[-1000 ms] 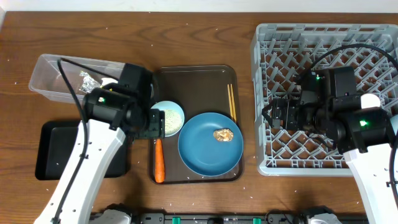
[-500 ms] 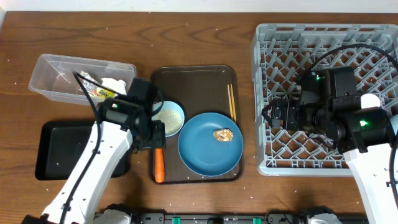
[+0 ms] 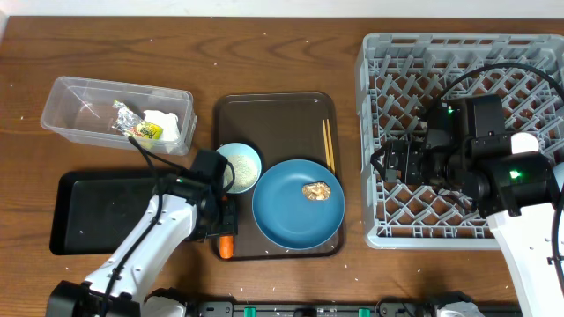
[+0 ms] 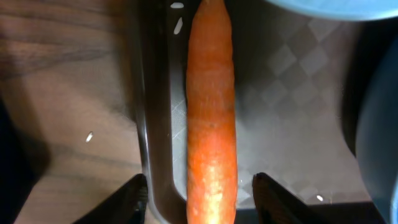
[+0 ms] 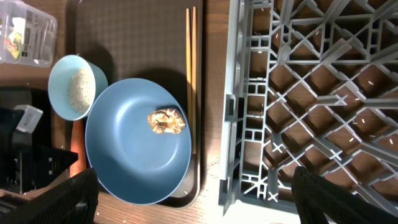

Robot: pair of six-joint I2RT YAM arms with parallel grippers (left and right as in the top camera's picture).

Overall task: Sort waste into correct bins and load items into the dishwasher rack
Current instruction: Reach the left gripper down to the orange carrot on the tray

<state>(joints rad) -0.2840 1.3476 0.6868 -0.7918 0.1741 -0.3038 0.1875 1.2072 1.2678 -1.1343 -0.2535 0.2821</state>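
The carrot [image 4: 210, 112] lies on the brown tray [image 3: 273, 123], just beside its left rim, with its long axis along that rim. Its thinner end points toward the light blue cup [image 3: 238, 167]. The left hand [image 4: 204, 199] is open, one finger at each side of the carrot, with a gap on both sides. The right hand [image 5: 199, 205] is spread wide and holds nothing, above the grey rack [image 3: 366, 106]. On the tray I count one carrot, one cup with rice, one blue plate [image 3: 295, 220] carrying one morsel [image 3: 316, 190], and two chopsticks [image 3: 328, 145].
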